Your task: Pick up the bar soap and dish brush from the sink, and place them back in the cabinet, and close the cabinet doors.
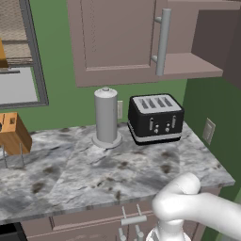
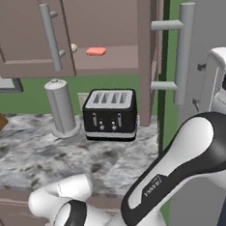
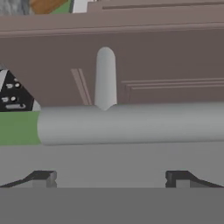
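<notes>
Gripper (image 3: pixel 109 178): fingers spread wide, empty, facing a grey door handle (image 3: pixel 131 123) close ahead. Soap (image 2: pixel 96 51) lies on the shelf of the cabinet (image 2: pixel 110 62), above the toaster (image 2: pixel 109 114). Only the right door stands open.

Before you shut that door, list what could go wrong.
1. The hand is open beside the door handle; a push could slip off the round bar.
2. The bar soap lies near the shelf edge.
</notes>
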### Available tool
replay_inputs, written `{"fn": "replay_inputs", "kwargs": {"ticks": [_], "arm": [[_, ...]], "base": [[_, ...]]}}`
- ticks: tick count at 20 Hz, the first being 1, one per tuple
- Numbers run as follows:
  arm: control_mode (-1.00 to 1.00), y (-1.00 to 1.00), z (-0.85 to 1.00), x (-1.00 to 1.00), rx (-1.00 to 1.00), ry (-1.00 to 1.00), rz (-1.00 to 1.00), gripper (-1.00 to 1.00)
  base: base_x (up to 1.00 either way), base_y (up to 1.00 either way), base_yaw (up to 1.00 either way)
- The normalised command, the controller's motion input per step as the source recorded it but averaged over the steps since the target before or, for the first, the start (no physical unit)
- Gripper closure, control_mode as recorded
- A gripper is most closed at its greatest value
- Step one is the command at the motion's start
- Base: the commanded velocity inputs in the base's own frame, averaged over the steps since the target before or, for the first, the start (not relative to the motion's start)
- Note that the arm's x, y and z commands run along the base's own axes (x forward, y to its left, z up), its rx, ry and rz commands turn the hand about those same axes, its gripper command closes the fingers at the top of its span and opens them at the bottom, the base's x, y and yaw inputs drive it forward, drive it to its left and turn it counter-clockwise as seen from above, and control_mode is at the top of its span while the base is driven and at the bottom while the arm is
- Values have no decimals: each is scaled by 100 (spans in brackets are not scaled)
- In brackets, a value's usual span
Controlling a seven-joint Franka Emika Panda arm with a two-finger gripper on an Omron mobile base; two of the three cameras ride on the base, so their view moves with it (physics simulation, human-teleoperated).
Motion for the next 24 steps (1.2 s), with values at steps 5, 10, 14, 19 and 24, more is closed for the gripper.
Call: {"fn": "replay_inputs", "kwargs": {"ticks": [5, 10, 14, 19, 24], "arm": [[-100, 0, 0, 8, 0, 0, 3, -100], [-100, 1, 0, 10, 0, 0, 3, -100], [-100, 4, 0, 4, 0, 0, 2, -100], [-100, 9, 0, 1, 0, 0, 3, -100], [-100, 22, 0, 0, 0, 0, 2, -100]], "base": [[0, 0, 0], [0, 0, 0], [0, 0, 0], [0, 0, 0], [0, 0, 0]]}}
